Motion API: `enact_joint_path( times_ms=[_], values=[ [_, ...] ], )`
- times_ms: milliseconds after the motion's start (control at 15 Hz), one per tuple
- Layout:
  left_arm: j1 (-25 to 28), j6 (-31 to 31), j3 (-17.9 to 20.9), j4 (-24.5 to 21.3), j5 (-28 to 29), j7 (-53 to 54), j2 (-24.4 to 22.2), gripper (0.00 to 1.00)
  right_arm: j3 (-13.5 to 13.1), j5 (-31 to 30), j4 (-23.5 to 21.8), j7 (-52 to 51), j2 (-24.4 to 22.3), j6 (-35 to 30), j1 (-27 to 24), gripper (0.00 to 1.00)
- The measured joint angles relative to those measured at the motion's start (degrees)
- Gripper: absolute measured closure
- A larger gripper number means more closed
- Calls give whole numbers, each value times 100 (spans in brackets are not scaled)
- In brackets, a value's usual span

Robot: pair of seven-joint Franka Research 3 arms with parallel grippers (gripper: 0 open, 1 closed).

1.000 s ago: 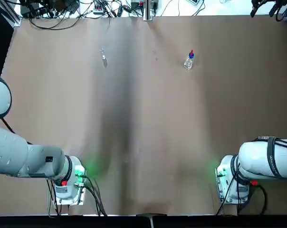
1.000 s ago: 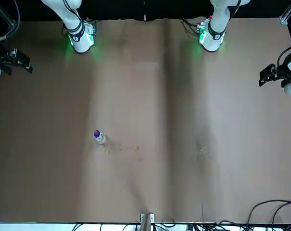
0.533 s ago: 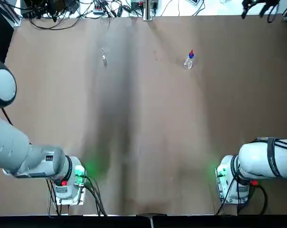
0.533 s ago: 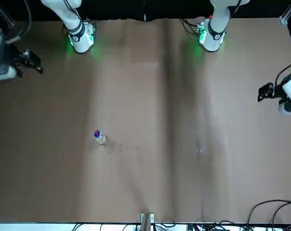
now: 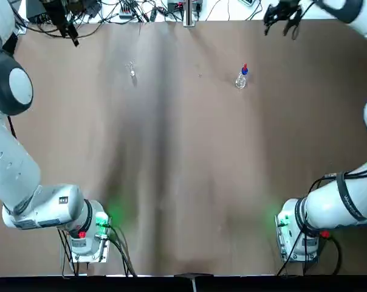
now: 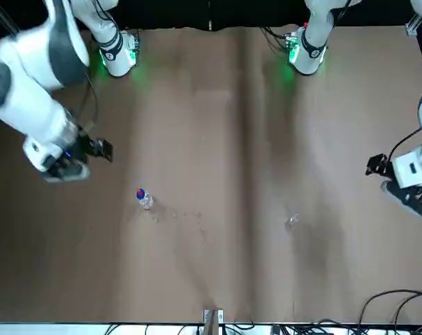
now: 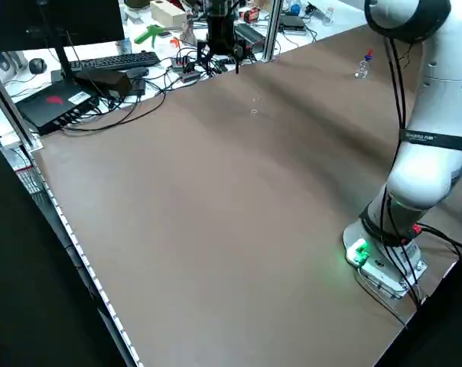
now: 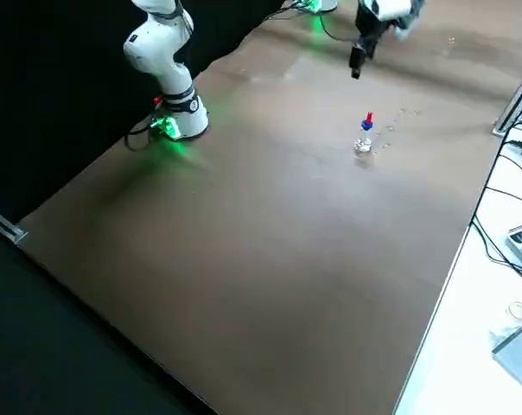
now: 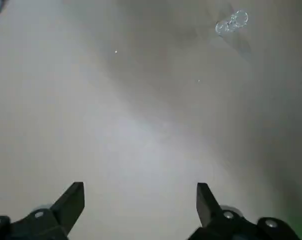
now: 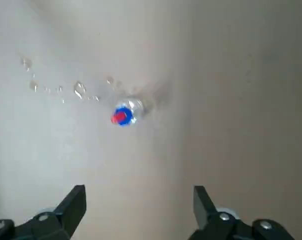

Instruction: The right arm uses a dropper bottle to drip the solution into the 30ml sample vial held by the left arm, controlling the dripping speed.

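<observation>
Small black two-finger gripper, left: fingers wide, grasping nothing; over the table's far left. Small black two-finger gripper, right: fingers wide, grasping nothing; over the far right.
Clear round dropper bottle, blue collar, red top: upright on the brown tabletop, far right of centre; clear droplets beside it.
Slim colourless glass vial: on the tabletop, far left.
Risks: off-centre closing may topple the light vial; a hard squeeze may spurt solution; wet surface may let the bottle slip.
Markings: dark arm label, unreadable; no brand legible.
</observation>
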Motion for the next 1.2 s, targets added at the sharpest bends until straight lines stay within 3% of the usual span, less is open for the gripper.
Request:
enact_joint_path(
  times_ms=[67, 200, 467, 733, 933, 1200],
  values=[
    [25, 99, -6, 10, -77, 155, 113, 1, 0, 23, 0, 143, 229, 271, 65, 6],
    [100, 306, -8, 50, -343, 693, 254, 1, -2, 190, 2, 268, 631, 759, 135, 21],
    [614, 563, -11, 59, -1682, 2503, 588, 1, -3, 249, 9, 272, 1165, 1337, 270, 28],
    [849, 894, -19, 73, -2746, 4216, 1014, 1, -12, 205, 12, 276, 1446, 1639, 383, 38],
    [832, 919, -45, 84, -3923, 5718, 1292, 1, -19, 25, 10, 275, 1641, 1649, 405, 46],
    [794, 919, -54, 85, -4521, 7108, 1666, 1, -20, 0, -3, 313, 1672, 1615, 420, 49]
  ],
)
